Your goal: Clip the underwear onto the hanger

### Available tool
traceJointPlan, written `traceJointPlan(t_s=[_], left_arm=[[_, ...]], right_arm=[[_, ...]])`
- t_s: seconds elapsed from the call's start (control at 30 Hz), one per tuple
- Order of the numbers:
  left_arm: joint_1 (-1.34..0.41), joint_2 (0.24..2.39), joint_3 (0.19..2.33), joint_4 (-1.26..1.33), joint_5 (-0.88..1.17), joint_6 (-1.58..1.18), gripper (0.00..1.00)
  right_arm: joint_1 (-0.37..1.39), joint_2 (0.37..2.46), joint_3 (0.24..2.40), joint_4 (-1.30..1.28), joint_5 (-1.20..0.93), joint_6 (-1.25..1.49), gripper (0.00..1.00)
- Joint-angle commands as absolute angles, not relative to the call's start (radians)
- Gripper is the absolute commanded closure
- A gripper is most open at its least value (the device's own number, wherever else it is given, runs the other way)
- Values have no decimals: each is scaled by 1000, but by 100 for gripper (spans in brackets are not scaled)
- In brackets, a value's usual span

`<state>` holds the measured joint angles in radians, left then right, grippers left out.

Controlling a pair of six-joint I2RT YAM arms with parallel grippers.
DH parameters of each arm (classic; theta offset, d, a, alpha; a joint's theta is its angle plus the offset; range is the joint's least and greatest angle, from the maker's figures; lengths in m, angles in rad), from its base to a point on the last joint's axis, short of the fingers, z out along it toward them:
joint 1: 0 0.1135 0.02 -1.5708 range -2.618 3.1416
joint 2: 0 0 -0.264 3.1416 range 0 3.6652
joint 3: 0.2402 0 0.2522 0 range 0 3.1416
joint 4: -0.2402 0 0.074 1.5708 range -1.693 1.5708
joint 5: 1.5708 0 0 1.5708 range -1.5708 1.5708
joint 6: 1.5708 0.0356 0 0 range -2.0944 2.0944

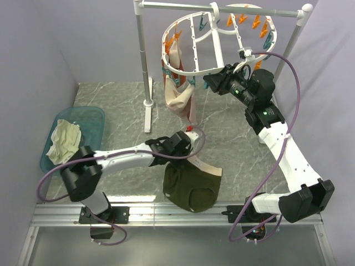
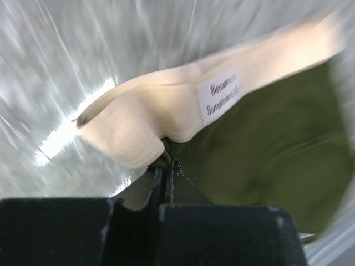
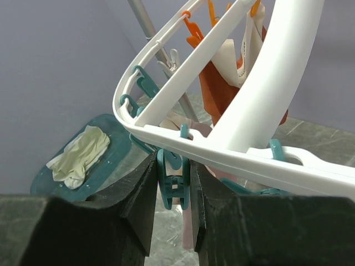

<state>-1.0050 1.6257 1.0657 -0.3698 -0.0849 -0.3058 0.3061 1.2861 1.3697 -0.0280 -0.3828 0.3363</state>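
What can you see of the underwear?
The underwear is a dark olive-green brief of knit fabric with a pale beige ribbed waistband bearing a small white label with blurred lettering. It is bunched near the front edge of the table, the left hand shut on a waistband fold; whether it rests on the table is unclear.

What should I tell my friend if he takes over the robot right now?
Left claw: shut on the olive-green underwear at its pale waistband, low over the table.
Right claw: shut on a teal clothespin on the white hanger, which hangs from the pole stand.
Done: underwear grabbed, clothespin gripped. A pinkish-beige garment is already hanging from the hanger.
Left: lift the underwear up to the hanger, probably to that clothespin, and clip it on.
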Motion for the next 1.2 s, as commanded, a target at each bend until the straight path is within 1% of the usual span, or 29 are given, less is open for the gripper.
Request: traceJointPlan(t_s=[0.0, 0.3, 0.5, 0.57, 0.77, 0.97, 1.17], left_arm=[[-1012, 1517, 1052, -166, -130, -253, 100], [-1029, 1421, 990, 122, -239, -100, 100], [-1031, 1401, 983, 254, -327, 0, 100], [-1026, 1397, 980, 320, -328, 52, 100], [-1006, 1404, 1000, 422, -307, 75, 100], [-965, 1437, 1077, 425, -253, 38, 100], [-948, 1485, 1138, 482, -242, 67, 100]], right_arm=[[298, 1269, 1356, 28, -379, 354, 100], [296, 1272, 1362, 15, -388, 354, 100], [298, 1270, 1359, 21, -399, 371, 100], [296, 1270, 1355, 26, -400, 371, 100], [295, 1275, 1354, 31, -410, 379, 100], [298, 1267, 1353, 38, -417, 387, 100], [293, 1262, 1341, 51, -428, 403, 100]])
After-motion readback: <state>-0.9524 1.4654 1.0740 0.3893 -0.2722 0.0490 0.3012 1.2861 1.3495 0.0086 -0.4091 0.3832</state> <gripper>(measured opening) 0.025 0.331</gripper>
